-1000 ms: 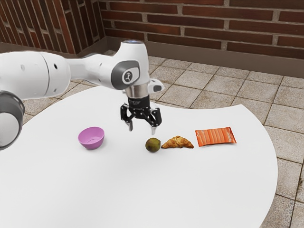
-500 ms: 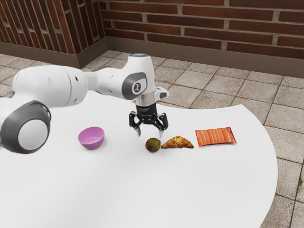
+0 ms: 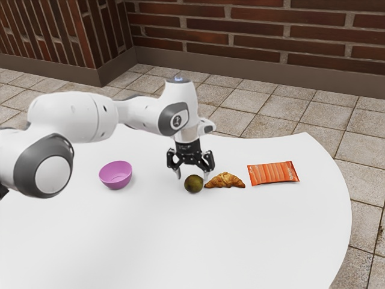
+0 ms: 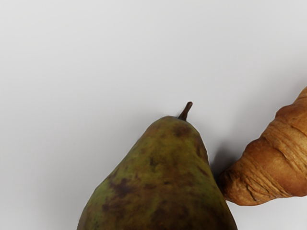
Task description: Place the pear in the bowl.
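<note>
Pear [image 3: 193,185] outside purple bowl [image 3: 118,183]

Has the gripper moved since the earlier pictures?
Yes. Against the unmoved bowl, the gripper has gone lower and toward the exterior view's right, nearer the pear.

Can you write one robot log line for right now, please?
hand: open, low at pear | pear: on table, beside croissant | purple bowl: empty | grasp: not yet

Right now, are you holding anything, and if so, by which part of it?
Nothing is held: my hand is open at the pear, with a gap visible beside one finger.
</note>
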`<state>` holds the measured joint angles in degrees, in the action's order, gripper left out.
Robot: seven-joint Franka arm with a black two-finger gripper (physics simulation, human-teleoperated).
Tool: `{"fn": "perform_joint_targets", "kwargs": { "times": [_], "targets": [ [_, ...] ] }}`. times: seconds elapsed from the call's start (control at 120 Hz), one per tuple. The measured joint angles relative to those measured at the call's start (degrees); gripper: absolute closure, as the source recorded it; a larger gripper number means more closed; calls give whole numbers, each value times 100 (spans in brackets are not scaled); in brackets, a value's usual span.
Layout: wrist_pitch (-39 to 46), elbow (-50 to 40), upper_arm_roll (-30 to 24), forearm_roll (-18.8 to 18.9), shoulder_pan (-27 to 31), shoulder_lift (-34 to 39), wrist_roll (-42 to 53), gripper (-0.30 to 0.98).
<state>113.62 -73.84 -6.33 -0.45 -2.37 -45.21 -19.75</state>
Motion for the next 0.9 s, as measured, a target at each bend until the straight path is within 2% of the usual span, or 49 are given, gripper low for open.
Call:
{"fn": "perform_joint_targets", "kwargs": {
  "times": [0.558,0.9],
  "targets": [
    [173,25,-9,-7,3,-225,83,0],
    [185,16,-9,-27,0,-191,172,24]
  ]
}}
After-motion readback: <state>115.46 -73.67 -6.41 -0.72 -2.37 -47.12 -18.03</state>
